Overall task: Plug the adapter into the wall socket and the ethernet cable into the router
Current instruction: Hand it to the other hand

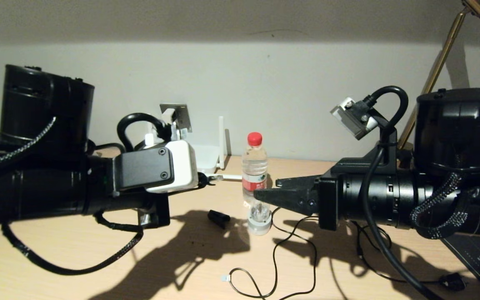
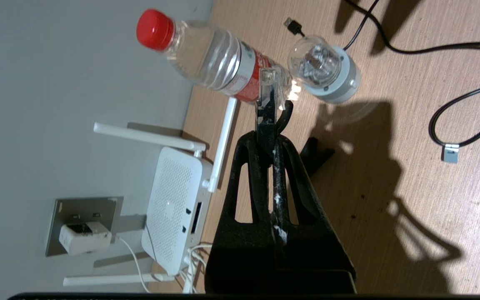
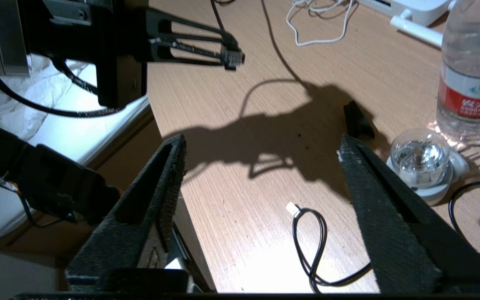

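The left claw (image 2: 270,109) was clenched on the clear-tipped plug of the ethernet cable (image 2: 268,85), the plug's long axis running on in line with the fingers, tip pointing away from the wrist toward the water bottle (image 2: 215,58). In the head view that claw (image 1: 211,179) hovered above the desk (image 1: 56,283), just in front of the router (image 1: 206,158).

Only the left wrist view showed the router's front: the flat white box (image 2: 173,208) lay by the wall with its dark port slot facing the desk, stick antennas spread out. Beside it the adapter (image 2: 83,237) sat plugged into the wall socket (image 2: 63,208), its thin white cord trailing to the router.

The right claw (image 1: 275,189) stood released, its jaws wide apart, reaching in from the right beside the bottle's base. Its wrist view showed bare desk between the fingers, a thin black cable (image 3: 311,246) with a small white tip looped there, and a clear dome lamp (image 3: 421,160) just beside the bottle (image 3: 471,83). A small black clip (image 1: 219,218) lay on the open desk between the two claws.
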